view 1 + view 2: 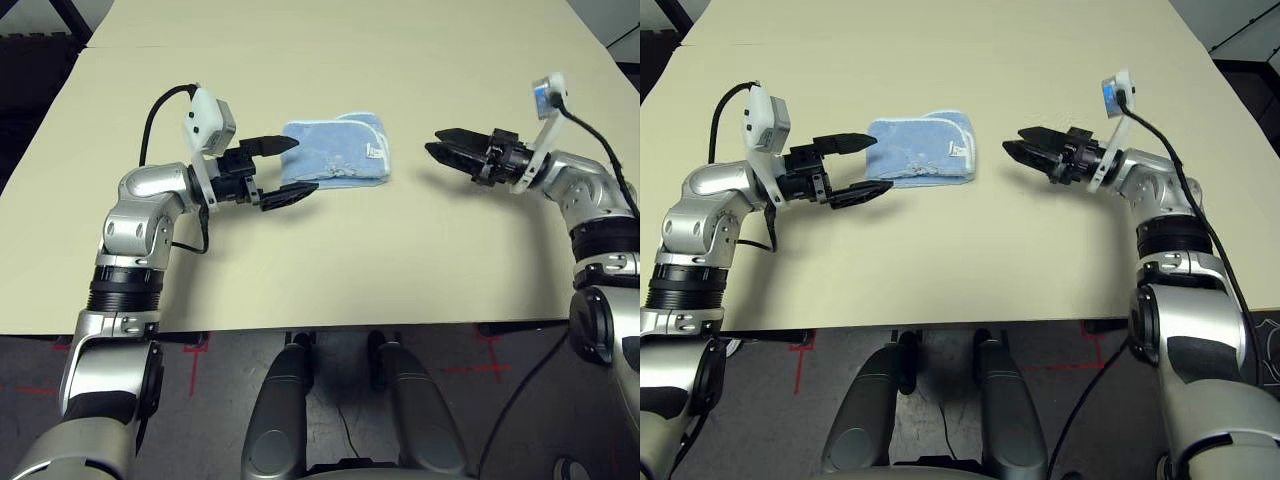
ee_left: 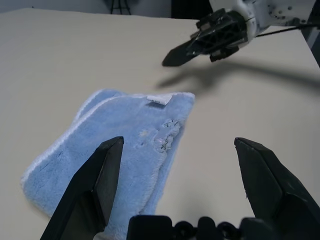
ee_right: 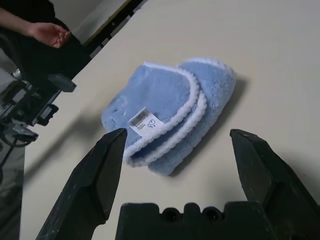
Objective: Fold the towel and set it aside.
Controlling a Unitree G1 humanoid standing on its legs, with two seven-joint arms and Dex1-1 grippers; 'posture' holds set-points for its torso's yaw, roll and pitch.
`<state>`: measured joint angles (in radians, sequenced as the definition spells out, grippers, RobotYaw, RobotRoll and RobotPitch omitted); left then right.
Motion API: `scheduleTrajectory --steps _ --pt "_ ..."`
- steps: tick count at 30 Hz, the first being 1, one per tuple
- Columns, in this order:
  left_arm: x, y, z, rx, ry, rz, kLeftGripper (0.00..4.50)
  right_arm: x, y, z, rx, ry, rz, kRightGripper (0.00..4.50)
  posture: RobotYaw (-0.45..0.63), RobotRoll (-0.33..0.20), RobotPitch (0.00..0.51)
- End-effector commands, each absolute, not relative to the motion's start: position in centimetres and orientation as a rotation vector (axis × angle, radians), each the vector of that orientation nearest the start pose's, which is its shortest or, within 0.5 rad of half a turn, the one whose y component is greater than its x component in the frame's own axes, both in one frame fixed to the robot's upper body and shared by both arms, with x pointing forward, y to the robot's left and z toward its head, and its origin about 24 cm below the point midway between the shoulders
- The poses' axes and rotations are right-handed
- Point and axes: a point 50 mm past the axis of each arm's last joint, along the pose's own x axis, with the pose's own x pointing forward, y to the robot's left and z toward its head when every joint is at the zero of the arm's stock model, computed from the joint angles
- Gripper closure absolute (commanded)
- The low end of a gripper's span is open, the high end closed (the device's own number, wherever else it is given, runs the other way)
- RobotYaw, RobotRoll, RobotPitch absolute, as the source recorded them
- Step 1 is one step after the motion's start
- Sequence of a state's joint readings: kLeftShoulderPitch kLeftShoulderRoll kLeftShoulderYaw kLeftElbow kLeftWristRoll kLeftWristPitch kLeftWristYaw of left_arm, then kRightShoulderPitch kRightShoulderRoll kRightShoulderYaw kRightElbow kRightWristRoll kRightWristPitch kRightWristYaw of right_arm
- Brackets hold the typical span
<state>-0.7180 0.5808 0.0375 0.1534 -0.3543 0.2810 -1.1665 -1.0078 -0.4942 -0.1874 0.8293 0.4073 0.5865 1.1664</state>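
Note:
The towel (image 1: pixel 335 150) is light blue with a white hem and lies folded into a small bundle on the tan table (image 1: pixel 330 260). A white label (image 3: pixel 145 121) shows at its right end. My left gripper (image 1: pixel 298 166) is open at the towel's left end, its fingertips flanking that edge and holding nothing. My right gripper (image 1: pixel 435 142) is open too. It hovers a short gap to the right of the towel and points at it. In the right wrist view the towel (image 3: pixel 170 110) lies beyond the spread fingers.
The table's front edge (image 1: pixel 350 325) runs just ahead of my body, with dark floor beyond the table's left and right sides. A person's hand (image 3: pixel 50 34) shows past the table's edge in the right wrist view.

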Motion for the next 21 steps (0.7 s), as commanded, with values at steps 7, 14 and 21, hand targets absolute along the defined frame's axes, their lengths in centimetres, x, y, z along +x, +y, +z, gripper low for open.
scheduleTrajectory --steps 7,14,21 --pt "31.3 17.7 21.9 0.346 -0.158 -1.164 0.00 38.6 -18.7 17.7 0.684 0.340 0.846 0.04 0.10 0.000 0.279" --pt "30.9 17.7 21.7 0.340 -0.152 -1.161 0.00 38.6 -17.8 16.5 0.729 0.443 0.801 0.04 0.13 0.000 0.286" --pt "30.6 17.4 21.7 0.338 -0.152 -1.168 0.00 38.2 -16.6 15.9 0.756 0.491 0.840 0.04 0.14 0.000 0.285"
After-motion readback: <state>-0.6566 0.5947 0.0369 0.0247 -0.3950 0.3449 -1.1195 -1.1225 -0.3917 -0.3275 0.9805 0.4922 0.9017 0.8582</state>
